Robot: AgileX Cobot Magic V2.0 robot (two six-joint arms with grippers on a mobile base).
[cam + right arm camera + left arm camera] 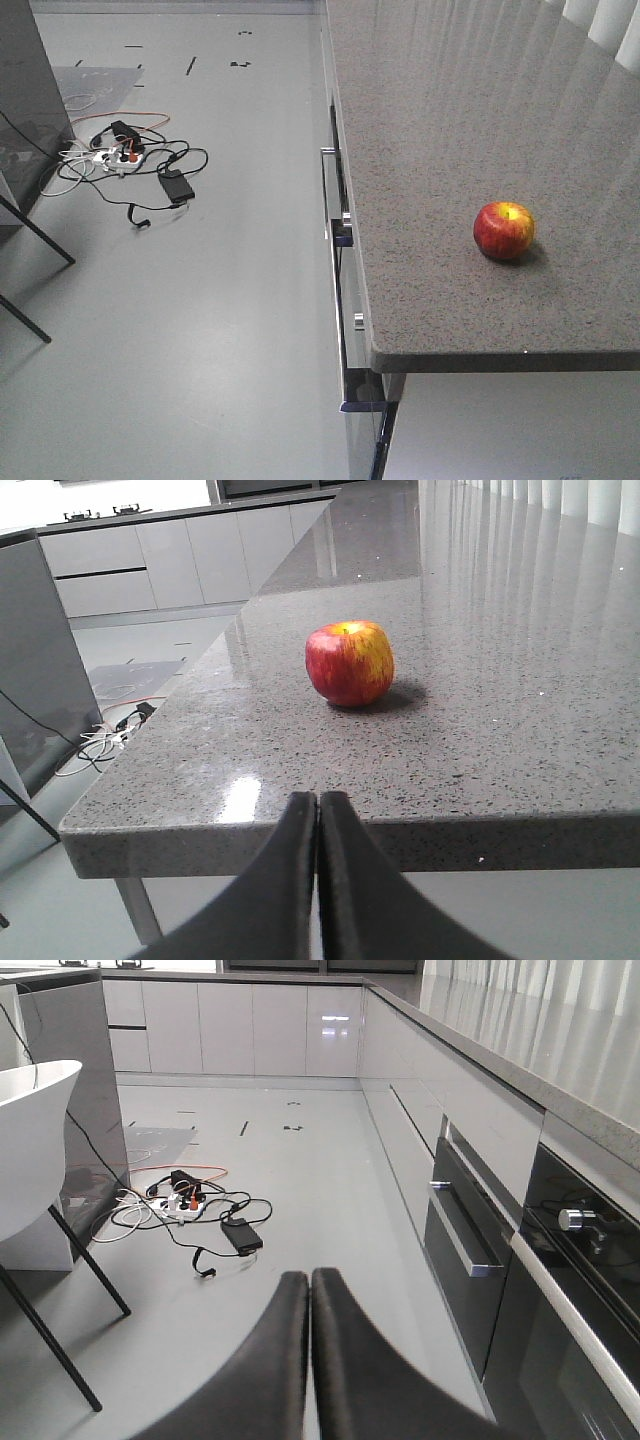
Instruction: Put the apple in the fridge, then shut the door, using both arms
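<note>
The red apple (503, 230) with a yellow-green patch sits on the grey speckled counter (450, 120), near its front edge. In the right wrist view the apple (349, 663) lies ahead of my right gripper (318, 798), which is shut and empty, just in front of the counter's edge and apart from the apple. My left gripper (309, 1275) is shut and empty, held above the floor beside the cabinet fronts. A tall dark grey slab at the far left (25, 110) looks like the fridge's outside; it also shows in the left wrist view (90, 1090). Its door and inside are not visible. Neither gripper shows in the front view.
A tangle of cables with a power strip (125, 160) lies on the grey floor. Black chair legs (35, 240) and a white chair seat (30, 1140) stand at the left. Drawer handles (328, 190) and an oven front (570, 1260) line the counter's side.
</note>
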